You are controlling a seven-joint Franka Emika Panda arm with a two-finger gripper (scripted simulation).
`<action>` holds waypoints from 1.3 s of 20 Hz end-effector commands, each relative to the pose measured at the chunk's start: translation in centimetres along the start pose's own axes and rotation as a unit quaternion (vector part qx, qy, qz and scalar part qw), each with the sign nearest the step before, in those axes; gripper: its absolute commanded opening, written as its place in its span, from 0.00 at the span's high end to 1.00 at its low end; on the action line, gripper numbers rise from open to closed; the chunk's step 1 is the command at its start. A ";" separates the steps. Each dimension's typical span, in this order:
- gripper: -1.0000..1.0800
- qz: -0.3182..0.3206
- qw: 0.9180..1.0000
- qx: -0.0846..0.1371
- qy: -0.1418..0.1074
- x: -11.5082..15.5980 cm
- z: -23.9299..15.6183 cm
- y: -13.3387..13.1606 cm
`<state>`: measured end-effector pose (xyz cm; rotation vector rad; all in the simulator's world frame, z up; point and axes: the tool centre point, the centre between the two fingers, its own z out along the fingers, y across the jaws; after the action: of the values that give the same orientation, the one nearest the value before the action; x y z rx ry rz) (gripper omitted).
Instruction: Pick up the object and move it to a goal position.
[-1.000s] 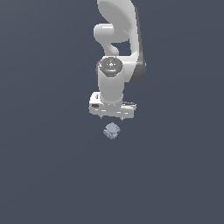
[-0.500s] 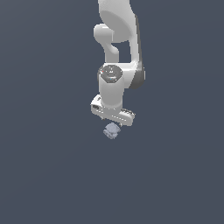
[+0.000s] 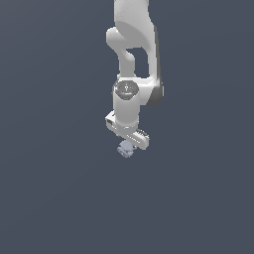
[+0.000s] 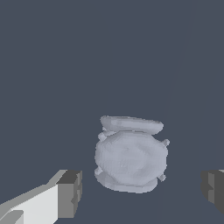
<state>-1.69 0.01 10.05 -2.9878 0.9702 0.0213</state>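
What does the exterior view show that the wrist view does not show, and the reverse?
Only the exterior view shows the whole white arm reaching down, with the claw low over the object, which is partly hidden behind it. Only the wrist view shows the object's lumpy shape with a flat disc-like top, and the two dark fingertips standing apart on either side of it, not touching it. Both views show the pale grey-blue object on the plain dark grey ground, with the claw close to it.
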 end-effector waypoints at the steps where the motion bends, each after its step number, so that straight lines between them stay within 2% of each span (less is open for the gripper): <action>1: 0.04 0.021 1.000 0.001 0.003 0.1 0.4 0.0; 7: 0.04 0.047 0.999 0.002 0.006 0.1 0.8 0.0; 14: 0.04 0.048 0.999 0.002 0.006 0.1 1.2 0.0; 26: 0.04 0.050 0.999 0.002 0.006 0.2 5.8 0.0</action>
<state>-1.71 -0.07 4.55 -2.9368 1.1179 0.0025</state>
